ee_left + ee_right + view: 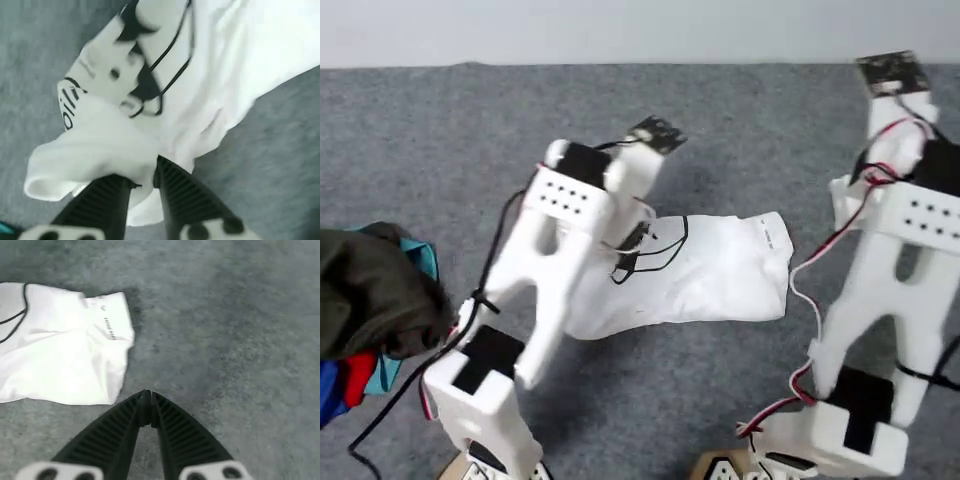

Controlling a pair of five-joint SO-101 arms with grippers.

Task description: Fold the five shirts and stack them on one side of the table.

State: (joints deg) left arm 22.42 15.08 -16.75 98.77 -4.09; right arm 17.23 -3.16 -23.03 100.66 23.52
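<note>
A white shirt (720, 270) with a black line print lies folded into a strip across the middle of the grey table (740, 110). My left gripper (145, 177) is shut on a bunched fold of this white shirt (100, 150) at its left end, and the cloth is lifted and rolled over the fingers. The left arm (560, 230) leans over that end of the shirt. My right gripper (146, 410) is shut on nothing and hangs above bare table just off the white shirt's (65, 355) right edge. The right arm (900, 220) stands raised at the right.
A pile of shirts (370, 290) sits at the table's left edge, dark green on top with teal, blue and red beneath. Both arm bases (480, 390) stand along the near edge. Bare table lies behind the shirt and between the arms.
</note>
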